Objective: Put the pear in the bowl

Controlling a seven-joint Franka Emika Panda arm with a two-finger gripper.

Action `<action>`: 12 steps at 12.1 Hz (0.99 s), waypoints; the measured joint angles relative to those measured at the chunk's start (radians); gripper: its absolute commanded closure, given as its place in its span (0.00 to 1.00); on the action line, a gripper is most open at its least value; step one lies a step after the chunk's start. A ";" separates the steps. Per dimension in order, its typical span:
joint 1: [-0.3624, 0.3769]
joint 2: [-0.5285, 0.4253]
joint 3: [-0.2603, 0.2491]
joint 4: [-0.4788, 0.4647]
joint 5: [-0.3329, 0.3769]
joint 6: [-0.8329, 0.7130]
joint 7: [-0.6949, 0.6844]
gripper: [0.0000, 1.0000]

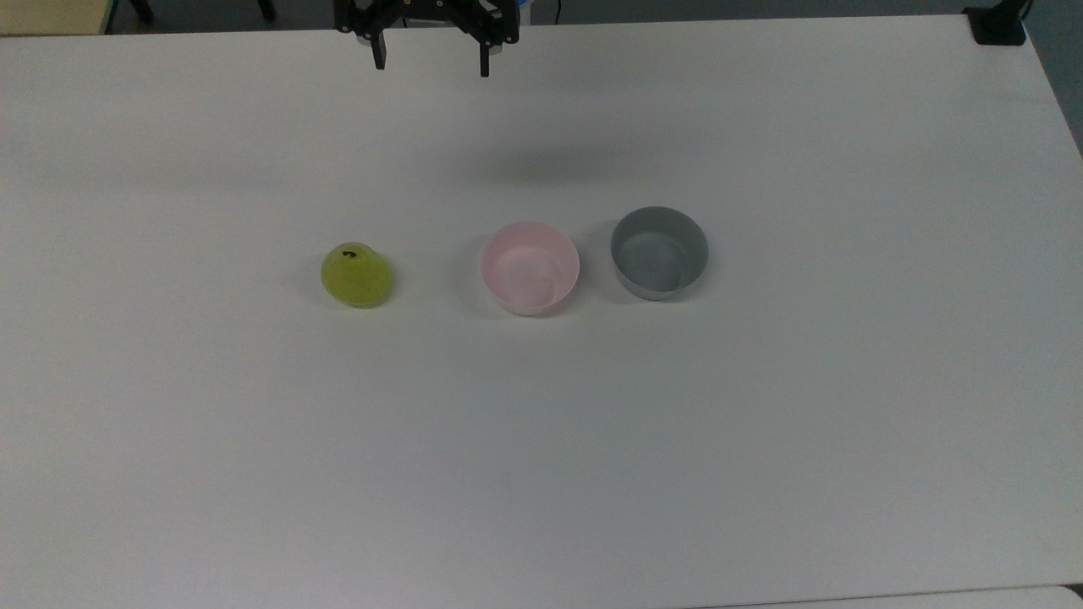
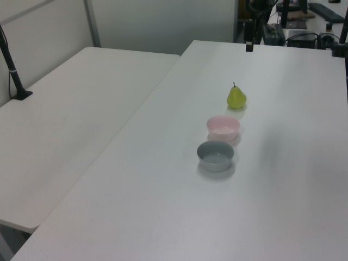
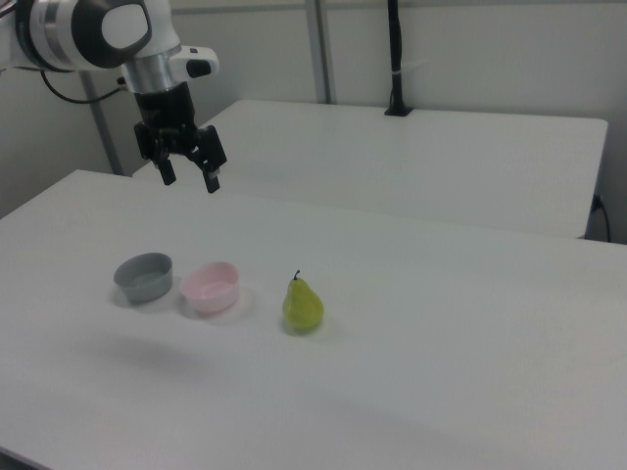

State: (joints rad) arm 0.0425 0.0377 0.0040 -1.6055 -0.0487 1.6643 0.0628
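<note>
I work in a lab: bare white tables (image 2: 81,109), a clamped camera pole (image 3: 395,59), cabled equipment (image 2: 304,22) at upper right.

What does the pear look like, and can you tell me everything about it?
The pear is small and yellow-green, with a smooth, slightly shiny skin and a short dark stem on top. It has a fat round bottom and a narrower top. It stands upright on the white table, all by itself, with nothing touching it but the table. In the right view, the pink bowl sits apart on the right view's left of it.
</note>
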 measured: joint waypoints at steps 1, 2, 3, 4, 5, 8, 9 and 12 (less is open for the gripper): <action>0.000 0.000 0.000 0.000 0.000 0.000 0.000 0.00; 0.000 0.000 -0.001 0.000 0.000 0.000 0.000 0.00; 0.000 0.000 -0.002 0.000 0.000 0.000 0.000 0.00; 0.000 0.000 -0.003 0.000 0.000 0.000 0.000 0.00; 0.000 0.000 -0.004 0.000 0.000 0.000 0.000 0.00; -0.012 0.003 -0.007 0.000 -0.002 0.000 -0.038 0.00; -0.029 0.004 -0.008 0.000 -0.002 0.000 -0.077 0.00; -0.084 0.015 -0.009 0.000 -0.002 0.000 -0.157 0.00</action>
State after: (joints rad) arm -0.0415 0.0526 -0.0055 -1.6057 -0.0507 1.6643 -0.0941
